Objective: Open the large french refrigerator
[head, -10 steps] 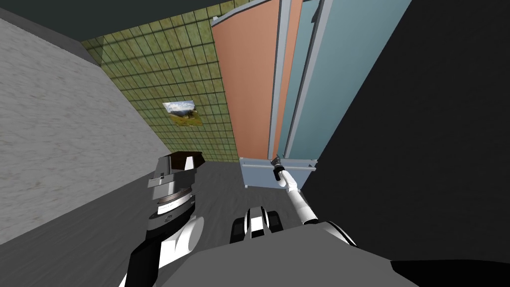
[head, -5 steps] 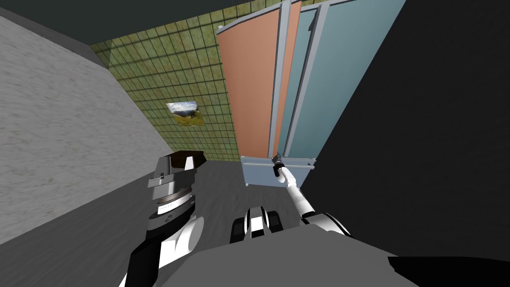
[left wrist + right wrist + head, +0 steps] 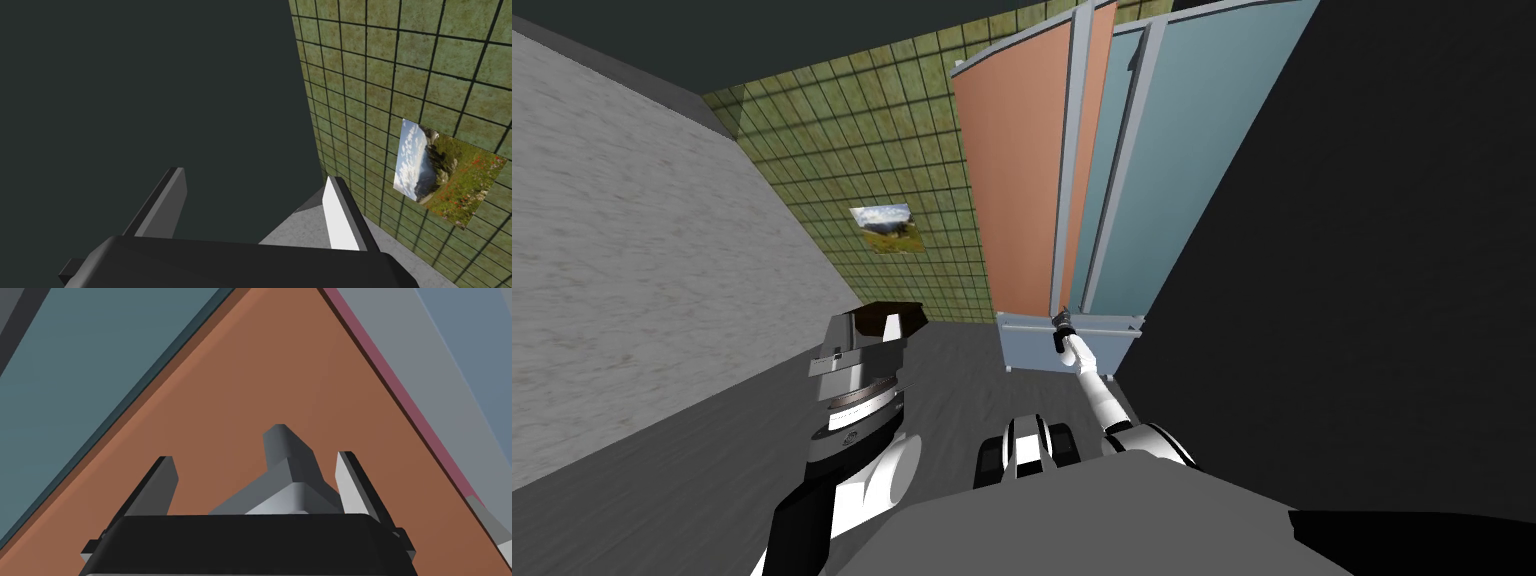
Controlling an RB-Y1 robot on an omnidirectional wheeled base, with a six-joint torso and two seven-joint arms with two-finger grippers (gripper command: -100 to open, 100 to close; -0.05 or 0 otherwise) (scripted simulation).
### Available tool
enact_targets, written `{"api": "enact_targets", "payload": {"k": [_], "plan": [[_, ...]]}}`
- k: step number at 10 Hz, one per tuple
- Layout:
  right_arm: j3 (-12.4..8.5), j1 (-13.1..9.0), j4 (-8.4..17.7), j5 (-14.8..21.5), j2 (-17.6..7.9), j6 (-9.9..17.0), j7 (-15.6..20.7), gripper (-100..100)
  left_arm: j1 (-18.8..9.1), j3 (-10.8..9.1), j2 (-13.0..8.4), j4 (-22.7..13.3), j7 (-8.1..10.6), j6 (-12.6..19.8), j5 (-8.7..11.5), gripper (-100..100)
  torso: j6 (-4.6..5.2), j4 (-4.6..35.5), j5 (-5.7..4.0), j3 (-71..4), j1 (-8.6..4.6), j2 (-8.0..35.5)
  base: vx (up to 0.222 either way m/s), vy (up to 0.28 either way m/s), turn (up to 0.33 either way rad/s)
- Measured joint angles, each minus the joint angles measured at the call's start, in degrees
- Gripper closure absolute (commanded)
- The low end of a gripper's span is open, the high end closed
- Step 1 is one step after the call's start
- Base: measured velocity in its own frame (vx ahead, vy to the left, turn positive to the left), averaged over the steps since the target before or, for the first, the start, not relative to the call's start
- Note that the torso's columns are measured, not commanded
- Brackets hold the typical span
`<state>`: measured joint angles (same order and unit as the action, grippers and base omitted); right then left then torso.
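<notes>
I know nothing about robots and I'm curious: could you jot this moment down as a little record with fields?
Doors: orange door beside blue door
Handle: grey, standing off the orange door
Right gripper: open, a finger on either side of the handle, not pressing it
Left gripper: open, holding nothing, raised on the robot's left
Stage: grip not yet closed
</notes>
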<state>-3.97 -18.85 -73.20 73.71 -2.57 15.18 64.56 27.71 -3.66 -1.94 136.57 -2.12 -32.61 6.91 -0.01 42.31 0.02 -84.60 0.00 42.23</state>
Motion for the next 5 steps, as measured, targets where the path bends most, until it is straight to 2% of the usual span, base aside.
{"api": "enact_targets", "payload": {"k": [1,2,3,5], "plan": [[0.01,0.03,0.02,0.00,-0.01,-0.01,0.00,100,0.00,0.00,0.00,0.00,0.00,0.00,0.00,0,0.01,-0.01,-0.02,0.00,-0.05,0.00,-0.006,0.008,0.027],[0.14,0.19,0.23,-0.03,0.14,-0.07,0.01,100,0.00,0.00,0.00,0.00,0.00,0.00,0.00,0,0.15,0.16,0.05,0.07,-0.06,0.14,-0.026,0.185,-0.081],[-0.23,0.66,-0.55,-0.48,0.47,0.88,0.73,100,0.01,0.01,0.02,0.00,0.00,0.00,0.00,0,0.27,0.33,0.22,0.31,0.46,0.53,-0.033,0.244,-0.126],[-1.61,1.15,-1.21,1.37,0.95,2.34,0.06,100,-0.01,0.02,0.02,0.00,0.00,0.00,0.00,0,-0.11,0.31,0.18,0.45,0.45,0.73,-0.078,0.241,-0.092]]}}
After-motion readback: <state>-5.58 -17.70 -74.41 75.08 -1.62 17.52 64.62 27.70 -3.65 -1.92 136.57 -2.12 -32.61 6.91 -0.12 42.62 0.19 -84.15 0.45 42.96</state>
